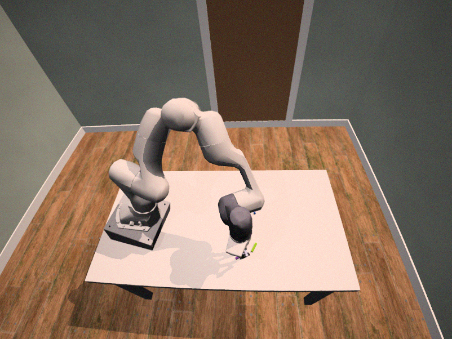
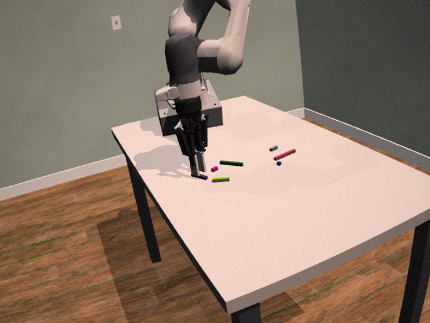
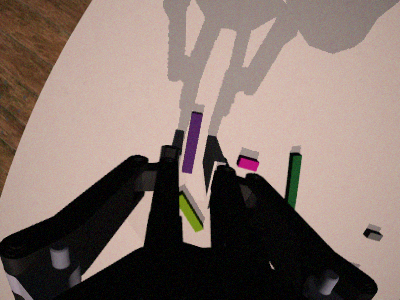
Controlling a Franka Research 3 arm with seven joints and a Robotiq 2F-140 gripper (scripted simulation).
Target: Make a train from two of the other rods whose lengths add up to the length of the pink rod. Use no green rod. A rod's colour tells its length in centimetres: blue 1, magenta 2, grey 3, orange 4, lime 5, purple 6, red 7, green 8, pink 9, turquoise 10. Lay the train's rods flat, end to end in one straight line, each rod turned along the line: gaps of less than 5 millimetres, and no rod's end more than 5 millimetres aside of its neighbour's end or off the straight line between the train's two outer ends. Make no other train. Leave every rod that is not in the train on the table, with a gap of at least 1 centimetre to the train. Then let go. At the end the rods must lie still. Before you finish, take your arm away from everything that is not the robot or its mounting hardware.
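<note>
My gripper (image 3: 193, 146) (image 2: 199, 172) (image 1: 243, 255) stands upright with its fingertips down at the table. The fingers are narrowly open on either side of the purple rod (image 3: 192, 137) (image 2: 204, 177) (image 1: 237, 257), with a small gap on each side. The purple rod lies flat on the table. The lime rod (image 3: 191, 212) (image 2: 220, 179) (image 1: 253, 247) lies just beside it. The grey rod (image 2: 273, 148) (image 3: 372, 233) and the pink rod (image 2: 285, 153) lie farther off, side by side.
The magenta rod (image 2: 214, 168) (image 3: 248, 164) and the green rod (image 2: 230, 163) (image 3: 294, 180) lie close behind the lime rod. The small blue rod (image 2: 278, 163) lies next to the pink one. The table's left edge (image 2: 160, 205) is near the gripper. The robot base (image 1: 136, 222) stands at the back.
</note>
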